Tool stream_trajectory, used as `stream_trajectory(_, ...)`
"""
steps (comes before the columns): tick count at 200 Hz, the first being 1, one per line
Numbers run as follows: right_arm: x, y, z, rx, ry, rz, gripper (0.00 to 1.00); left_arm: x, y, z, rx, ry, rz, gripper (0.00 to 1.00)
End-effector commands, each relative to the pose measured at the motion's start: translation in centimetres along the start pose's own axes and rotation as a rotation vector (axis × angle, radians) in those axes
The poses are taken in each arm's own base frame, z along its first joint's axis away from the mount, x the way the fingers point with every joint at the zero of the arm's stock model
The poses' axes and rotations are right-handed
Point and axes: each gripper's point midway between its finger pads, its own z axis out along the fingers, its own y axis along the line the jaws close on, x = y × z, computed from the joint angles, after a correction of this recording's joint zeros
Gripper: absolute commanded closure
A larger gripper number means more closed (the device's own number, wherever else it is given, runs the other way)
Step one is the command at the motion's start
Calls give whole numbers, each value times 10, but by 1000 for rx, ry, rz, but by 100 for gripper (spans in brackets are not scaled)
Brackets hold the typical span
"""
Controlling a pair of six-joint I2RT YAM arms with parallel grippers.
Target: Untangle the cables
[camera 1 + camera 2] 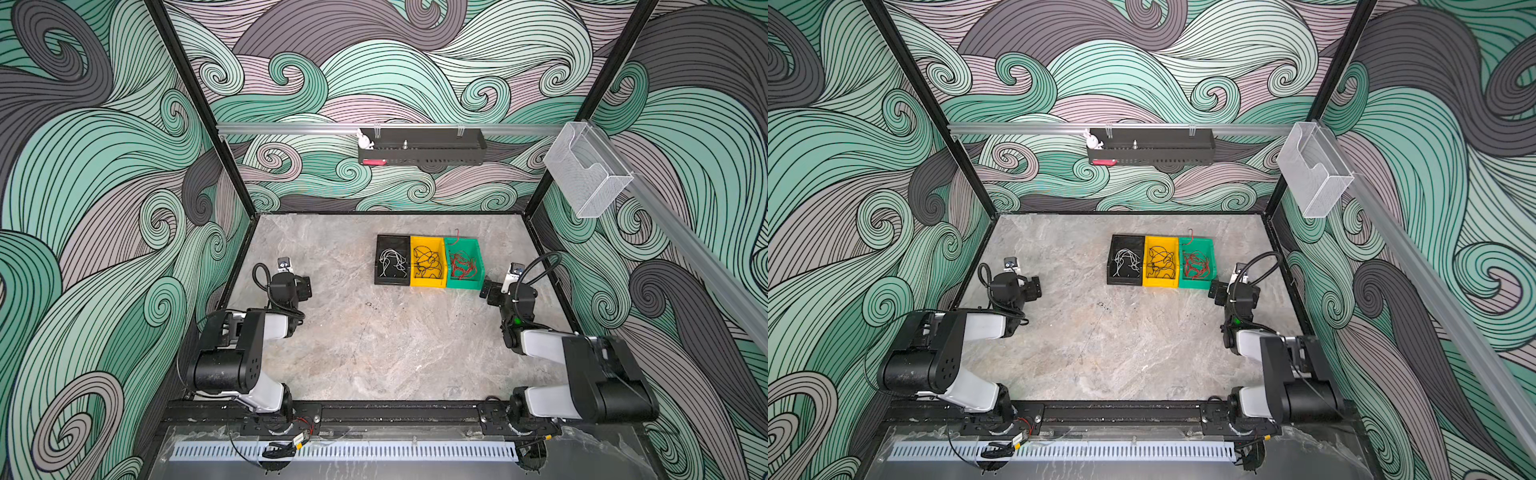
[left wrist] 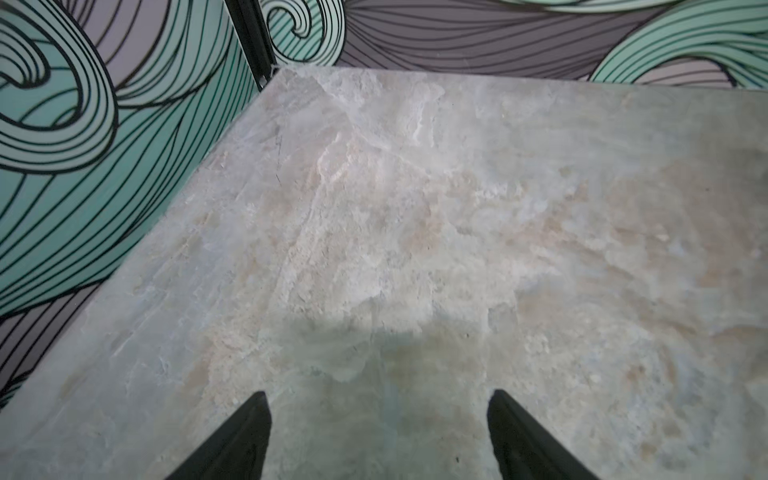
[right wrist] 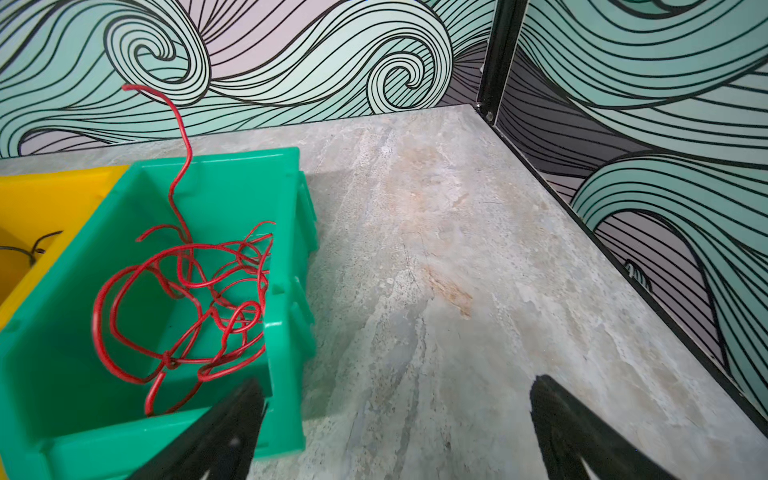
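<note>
The cables lie sorted in three bins standing side by side at the table's back middle. White cables (image 1: 392, 264) fill the black bin (image 1: 392, 237), black cables (image 1: 428, 262) the yellow bin (image 1: 428, 284), and red cables (image 1: 464, 266) the green bin (image 1: 463, 284). In the right wrist view the red cables (image 3: 168, 361) form a loose heap, with one end sticking up over the green bin's (image 3: 282, 374) far rim. My right gripper (image 3: 397, 378) is open and empty just off that bin's near right corner. My left gripper (image 2: 378, 392) is open over bare table at the left.
The marble table (image 1: 374, 340) is walled on three sides by patterned panels. A black shelf (image 1: 422, 149) hangs on the back wall. A silvery mesh holder (image 1: 586, 170) hangs on the right rail. Both arm bases sit on the front rail.
</note>
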Motion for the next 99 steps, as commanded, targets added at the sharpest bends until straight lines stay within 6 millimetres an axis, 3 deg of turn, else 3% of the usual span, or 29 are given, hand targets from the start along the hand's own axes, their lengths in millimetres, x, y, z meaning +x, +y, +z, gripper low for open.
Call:
stream_trajectory(1, -18, 13, 16, -44, -61, -44, 1, -10, -1, 1, 19, -17, -12, 7)
stream_trajectory(9, -10, 14, 17, -45, 18, -55, 1, -9, -2, 1, 21, -6, -16, 5)
stream_trajectory(23, -17, 15, 18, -46, -59, -50, 0, -10, -2, 1, 20, -13, -15, 1)
stream_trajectory(99, -14, 14, 16, -47, -28, -52, 1, -9, -2, 0, 19, -12, -14, 1)
